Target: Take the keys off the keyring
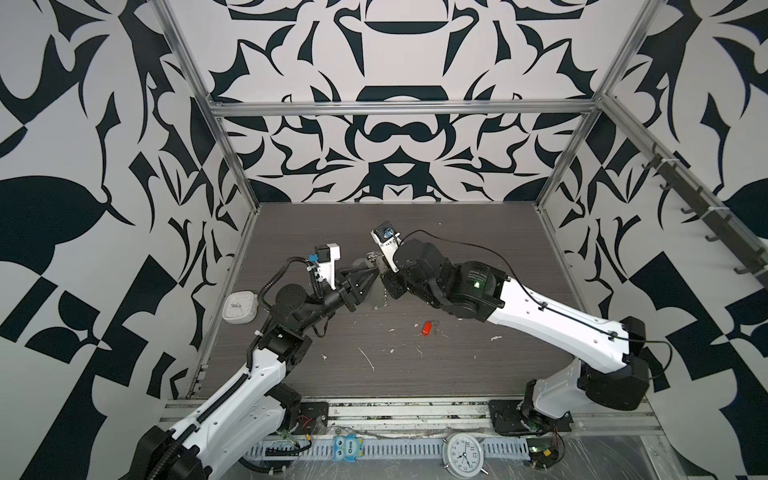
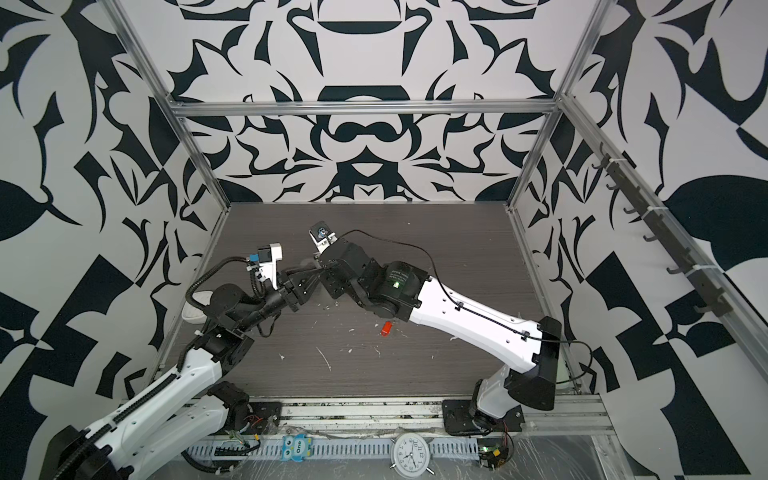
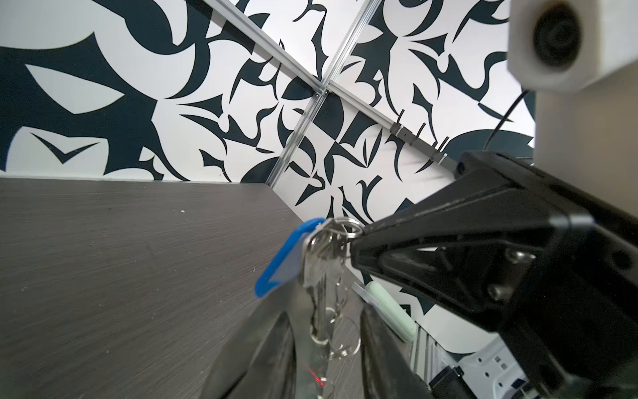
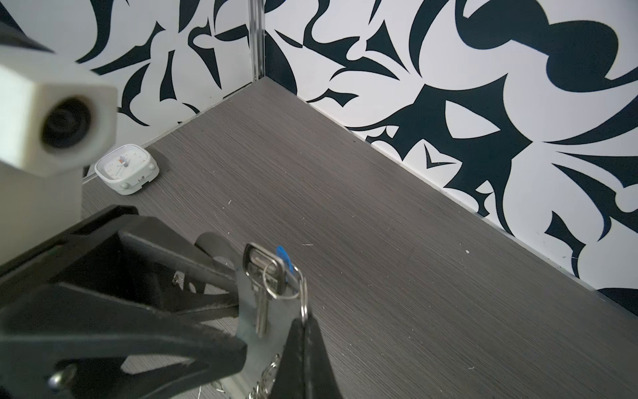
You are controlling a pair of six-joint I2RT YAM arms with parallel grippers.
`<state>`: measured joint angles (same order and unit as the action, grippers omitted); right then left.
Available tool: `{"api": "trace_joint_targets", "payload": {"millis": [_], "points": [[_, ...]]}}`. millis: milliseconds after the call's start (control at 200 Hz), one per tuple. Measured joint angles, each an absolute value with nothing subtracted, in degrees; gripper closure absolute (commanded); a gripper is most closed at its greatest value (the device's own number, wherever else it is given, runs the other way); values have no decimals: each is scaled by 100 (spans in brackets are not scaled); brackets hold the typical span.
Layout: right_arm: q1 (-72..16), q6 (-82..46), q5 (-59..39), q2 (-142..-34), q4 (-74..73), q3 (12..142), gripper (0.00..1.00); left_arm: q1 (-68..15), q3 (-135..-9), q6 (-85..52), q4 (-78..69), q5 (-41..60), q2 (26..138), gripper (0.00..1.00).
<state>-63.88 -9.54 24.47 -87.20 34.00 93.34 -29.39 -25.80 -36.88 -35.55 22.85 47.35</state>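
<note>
My right gripper (image 4: 303,326) is clenched on a small split ring (image 4: 305,300) at the blue-tagged key (image 4: 261,305), held in the air over the middle of the worktop (image 1: 478,365); my left gripper (image 4: 241,309) has its jaws apart, one at each edge of the grey keyring (image 4: 259,349) strap (whether they actually grip it I cannot tell); the red-tagged key (image 1: 426,328) lies free on the worktop, nearer the front edge, well apart from both grippers.
</note>
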Motion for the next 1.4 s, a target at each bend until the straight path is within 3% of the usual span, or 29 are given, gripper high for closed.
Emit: {"api": "trace_joint_targets", "payload": {"millis": [375,750,1030,1110,1255,1400], "points": [[-6453,-1041,2300,-8720,3321,9334,100,-2936,-2808,-3614,-2318,2167,4040,64],[-6482,-987,1586,-8685,3271,9323,100,-2936,-2869,-3704,-1173,2163,3140,51],[-6082,-864,338,-8213,3183,8980,100,-2926,-2545,-3669,-2036,2681,3192,49],[-6053,-867,270,-8202,3164,8978,100,-2928,-2355,-3767,-2523,2615,3242,48],[-6001,-864,364,-8204,3052,8888,100,-2926,-2469,-3992,-2783,2512,3750,64],[-6016,-838,626,-8219,2884,8785,100,-2926,-2692,-4364,-2908,2510,4329,60]]}}
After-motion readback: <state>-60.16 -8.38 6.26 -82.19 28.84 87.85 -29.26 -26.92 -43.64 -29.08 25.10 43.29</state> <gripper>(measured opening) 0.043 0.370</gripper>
